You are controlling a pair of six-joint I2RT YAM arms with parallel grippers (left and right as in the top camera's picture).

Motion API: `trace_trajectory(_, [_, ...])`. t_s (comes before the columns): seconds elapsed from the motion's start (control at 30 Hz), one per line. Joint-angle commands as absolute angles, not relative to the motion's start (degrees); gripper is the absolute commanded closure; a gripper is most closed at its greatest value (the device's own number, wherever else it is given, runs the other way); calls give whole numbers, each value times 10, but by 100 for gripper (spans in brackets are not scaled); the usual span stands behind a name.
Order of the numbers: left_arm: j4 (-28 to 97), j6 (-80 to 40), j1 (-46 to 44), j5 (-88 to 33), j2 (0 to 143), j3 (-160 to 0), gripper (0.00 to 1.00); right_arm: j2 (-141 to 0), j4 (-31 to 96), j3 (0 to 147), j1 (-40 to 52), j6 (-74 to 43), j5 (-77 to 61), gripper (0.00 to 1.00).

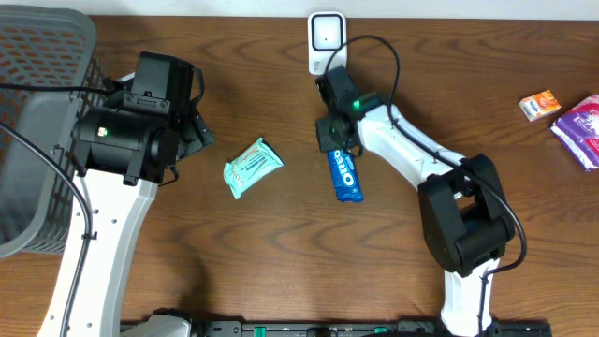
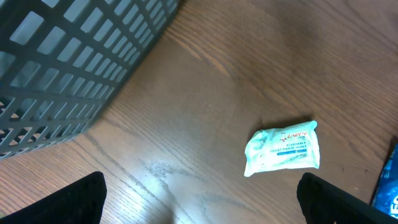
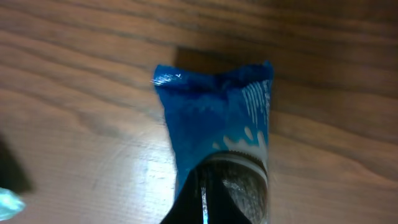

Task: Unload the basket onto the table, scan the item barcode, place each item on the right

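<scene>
A blue Oreo packet (image 1: pixel 347 175) lies lengthwise near the table's middle, below the white barcode scanner (image 1: pixel 324 39) standing at the back edge. My right gripper (image 1: pixel 337 140) is shut just over the packet's end nearest the scanner. In the right wrist view the dark fingers (image 3: pixel 186 202) are closed in front of the blue packet (image 3: pixel 217 118), which stretches away over the wood. My left gripper (image 1: pixel 192 131) hovers open near the basket, its fingertips (image 2: pixel 84 198) wide apart and nothing between them. A corner of the Oreo packet (image 2: pixel 388 186) shows at the right edge of the left wrist view.
A pale green tissue pack (image 1: pixel 253 167) lies between the two arms, also in the left wrist view (image 2: pixel 283 148). A grey mesh basket (image 1: pixel 37 112) stands at the far left. An orange box (image 1: pixel 540 104) and a purple packet (image 1: pixel 582 129) sit at the far right.
</scene>
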State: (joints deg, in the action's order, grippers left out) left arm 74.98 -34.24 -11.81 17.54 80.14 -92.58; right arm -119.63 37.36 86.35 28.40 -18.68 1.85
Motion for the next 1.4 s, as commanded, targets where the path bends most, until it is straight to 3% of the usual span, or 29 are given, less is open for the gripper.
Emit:
trace_trajectory(0.0, [752, -336, -116, 187, 804, -930, 2, -1206, 340, 825, 284, -197, 31, 99])
trace_trajectory(0.13, [752, -336, -116, 187, 804, -930, 2, -1202, 356, 848, 281, -196, 31, 97])
trace_trajectory(0.3, [752, -336, -116, 187, 804, -930, 2, -1193, 446, 943, 262, -192, 32, 83])
trace_trajectory(0.5, [752, -336, -116, 187, 804, -930, 2, -1193, 538, 1008, 230, -192, 26, 34])
trace_trajectory(0.53, [752, -336, -116, 187, 804, -930, 2, -1194, 546, 1006, 225, -190, 24, 31])
trace_trajectory(0.77, [752, -336, -116, 187, 804, -930, 2, -1194, 553, 941, 207, -128, -93, 28])
trace_trajectory(1.0, [752, -336, -116, 187, 804, -930, 2, -1194, 512, 879, 192, -110, -225, 31])
trace_trajectory(1.37, [752, -336, -116, 187, 804, -930, 2, -1194, 454, 799, 171, -111, -260, 36])
